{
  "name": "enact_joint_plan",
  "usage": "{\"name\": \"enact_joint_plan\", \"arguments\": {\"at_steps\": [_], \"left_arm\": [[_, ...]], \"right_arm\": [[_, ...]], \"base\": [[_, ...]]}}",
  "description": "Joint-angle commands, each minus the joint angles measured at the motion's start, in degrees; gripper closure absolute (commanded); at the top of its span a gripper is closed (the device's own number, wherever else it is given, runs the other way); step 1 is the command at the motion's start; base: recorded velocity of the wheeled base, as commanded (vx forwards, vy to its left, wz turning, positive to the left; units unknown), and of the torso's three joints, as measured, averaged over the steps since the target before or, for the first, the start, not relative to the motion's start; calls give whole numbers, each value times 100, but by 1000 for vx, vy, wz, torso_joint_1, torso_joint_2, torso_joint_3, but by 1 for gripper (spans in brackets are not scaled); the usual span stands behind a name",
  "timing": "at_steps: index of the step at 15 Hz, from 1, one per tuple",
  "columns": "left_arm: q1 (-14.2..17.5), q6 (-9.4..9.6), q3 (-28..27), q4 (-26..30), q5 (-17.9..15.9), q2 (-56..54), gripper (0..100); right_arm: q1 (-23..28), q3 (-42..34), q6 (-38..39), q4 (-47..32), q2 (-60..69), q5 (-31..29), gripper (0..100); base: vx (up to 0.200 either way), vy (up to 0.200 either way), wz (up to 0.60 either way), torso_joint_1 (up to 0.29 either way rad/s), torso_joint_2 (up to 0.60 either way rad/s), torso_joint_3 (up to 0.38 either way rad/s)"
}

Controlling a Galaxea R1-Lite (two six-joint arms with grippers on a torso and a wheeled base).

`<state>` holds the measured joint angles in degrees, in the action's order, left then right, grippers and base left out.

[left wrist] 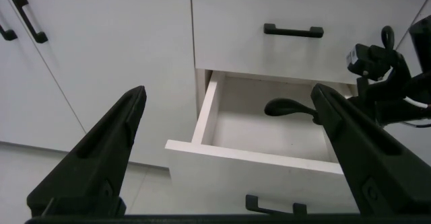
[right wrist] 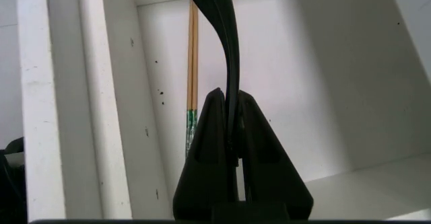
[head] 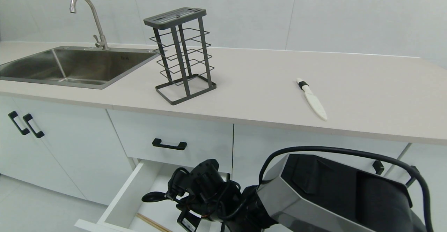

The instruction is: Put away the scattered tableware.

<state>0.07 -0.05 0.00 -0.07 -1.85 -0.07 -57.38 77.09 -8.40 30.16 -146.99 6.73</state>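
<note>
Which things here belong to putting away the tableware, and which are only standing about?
Job: black spoon, held by the right gripper over the open drawer; chopsticks in that drawer; white knife on the countertop; knife rack, probably for the knife.
Just there: sink, faucet, closed cabinet doors.

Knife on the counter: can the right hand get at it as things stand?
Probably not yet: the right hand is shut on a black spoon over the open drawer. The knife itself lies uncovered on the counter.
</note>
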Motion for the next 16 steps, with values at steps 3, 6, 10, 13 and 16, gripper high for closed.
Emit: {"name": "enact_joint_plan", "arguments": {"at_steps": [3,6,10,13,16], "left_arm": [[-7,-4,0,-1,1,7,0],[1,-4,0,-1,1,7,0],[1,-4,0,-1,1,7,0],[-7,-4,0,-1,1,7,0],[1,-4,0,-1,1,7,0]], "right_arm": [[8,87,-4,-107,-163,4,100],[8,95,-4,-124,-304,13,100],[34,298,-4,-326,-356,13,100],[34,394,-4,-432,-374,13,100],[43,798,-21,-1223,-391,13,100]], "base": [[0,0,0,0,0,0],[0,0,0,0,0,0],[0,0,0,0,0,0],[0,0,0,0,0,0],[0,0,0,0,0,0]]}}
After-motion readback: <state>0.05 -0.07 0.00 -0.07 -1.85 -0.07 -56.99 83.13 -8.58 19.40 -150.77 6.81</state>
